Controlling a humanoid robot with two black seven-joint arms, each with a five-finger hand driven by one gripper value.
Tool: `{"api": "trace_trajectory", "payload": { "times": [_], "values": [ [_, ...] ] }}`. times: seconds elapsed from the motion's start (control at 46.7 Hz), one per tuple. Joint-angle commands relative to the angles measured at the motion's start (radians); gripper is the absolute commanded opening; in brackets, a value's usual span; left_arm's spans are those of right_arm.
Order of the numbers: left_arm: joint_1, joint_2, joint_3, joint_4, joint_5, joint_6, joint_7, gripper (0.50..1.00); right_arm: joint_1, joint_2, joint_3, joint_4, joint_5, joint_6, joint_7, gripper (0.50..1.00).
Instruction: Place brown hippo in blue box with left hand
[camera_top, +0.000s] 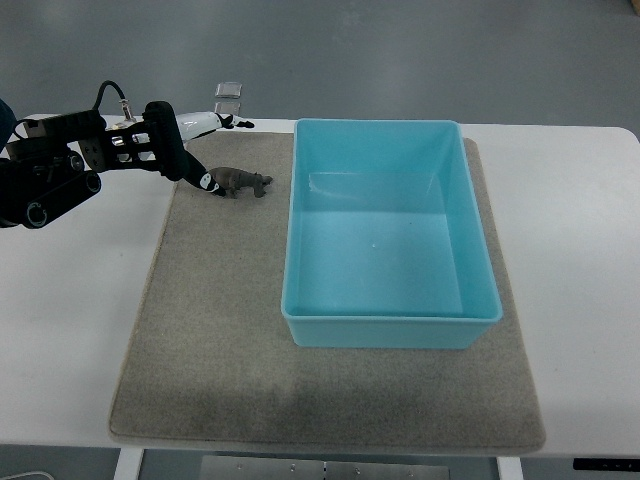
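Blue box (392, 235) as landmark: rectangular plastic tub, smooth glossy walls, rounded corners, open top, nothing inside. It sits on the right half of a grey mat (210, 330), coarse felt-like weave, rectangular, lying on a smooth white table (580, 260).

Hippo (242, 182): small brown-grey figurine, matte, lumpy body, lying on the mat just left of the box's far-left corner, head toward the box, not touching it.

Left hand (190, 150): black and white hard-shell segments, exposed joints and a cable loop, arm coming in from the left, well left of the box. Fingers spread, not closed on anything. One dark finger (192, 170) reaches down to the hippo's rear end; tip is at or touching it, can't tell which. Another white finger points toward the box's far edge, above the mat's edge.

Small clear square item (228, 90) lies on the floor beyond the table, far-left of the box.
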Motion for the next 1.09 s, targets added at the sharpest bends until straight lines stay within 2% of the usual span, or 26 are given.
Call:
{"api": "trace_trajectory", "payload": {
  "times": [0.0,0.107,0.193,0.343,0.493,0.6,0.664,0.728,1.071],
  "values": [
    [0.000,0.000,0.000,0.001,0.000,-0.026,0.000,0.992,0.000,0.000,0.000,0.000,0.000,0.000,0.000,0.936],
    [-0.003,0.000,-0.001,0.006,-0.002,-0.067,0.000,0.990,0.000,0.000,0.000,0.000,0.000,0.000,0.000,0.936],
    [0.000,-0.001,-0.001,0.006,-0.002,-0.070,0.000,0.984,0.000,0.000,0.000,0.000,0.000,0.000,0.000,0.936],
    [0.002,-0.005,0.000,0.005,-0.002,-0.070,-0.001,0.926,0.000,0.000,0.000,0.000,0.000,0.000,0.000,0.936],
    [0.002,-0.005,0.002,0.000,0.000,-0.070,-0.001,0.776,0.000,0.000,0.000,0.000,0.000,0.000,0.000,0.936],
    [0.000,-0.003,0.003,0.006,0.001,-0.070,-0.001,0.615,0.000,0.000,0.000,0.000,0.000,0.000,0.000,0.936],
    [-0.001,-0.003,0.003,0.009,0.001,-0.070,-0.001,0.576,0.000,0.000,0.000,0.000,0.000,0.000,0.000,0.936],
    [-0.001,-0.003,0.003,0.011,0.001,-0.070,-0.001,0.504,0.000,0.000,0.000,0.000,0.000,0.000,0.000,0.936],
    [-0.015,-0.002,0.000,0.014,0.004,-0.069,-0.001,0.500,0.000,0.000,0.000,0.000,0.000,0.000,0.000,0.936]
  ]
}}
